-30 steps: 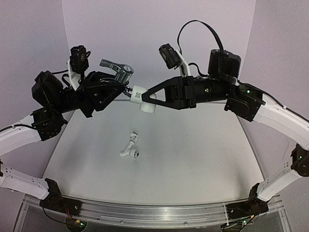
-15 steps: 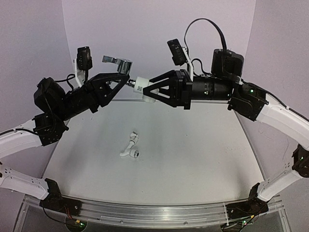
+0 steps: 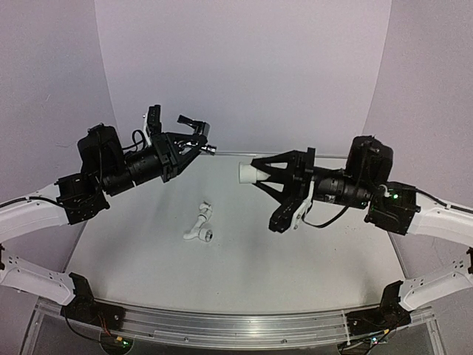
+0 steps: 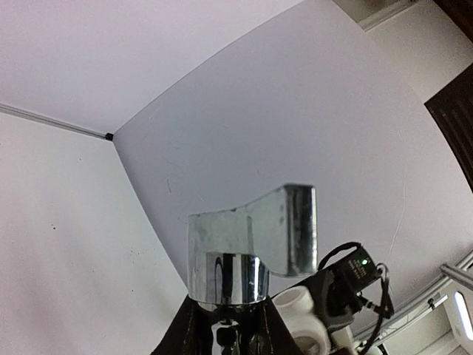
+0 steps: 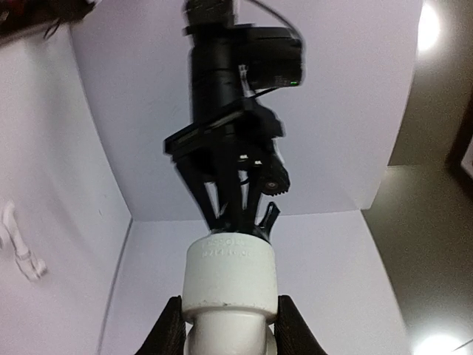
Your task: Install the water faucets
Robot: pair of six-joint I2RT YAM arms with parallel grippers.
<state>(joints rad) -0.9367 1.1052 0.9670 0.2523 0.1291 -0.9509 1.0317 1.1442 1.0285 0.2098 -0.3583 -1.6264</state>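
My left gripper (image 3: 189, 149) is shut on a chrome faucet (image 3: 195, 136) and holds it high above the table at the back left. In the left wrist view the faucet (image 4: 247, 251) stands up out of the gripper (image 4: 228, 319). My right gripper (image 3: 259, 176) is shut on a white pipe fitting (image 3: 247, 173), its open end pointing left toward the faucet. A clear gap separates the two parts. In the right wrist view the fitting (image 5: 229, 275) sits between the fingers (image 5: 169, 330), with the left arm beyond it.
A second white faucet piece (image 3: 199, 225) lies on the grey table (image 3: 310, 259) below the two grippers; it also shows in the right wrist view (image 5: 18, 248). White walls enclose the back and sides.
The faucet and the fitting were pressed together high up; now they are apart. The right arm has dropped and pulled back right with the fitting. The left arm has lowered with the faucet.
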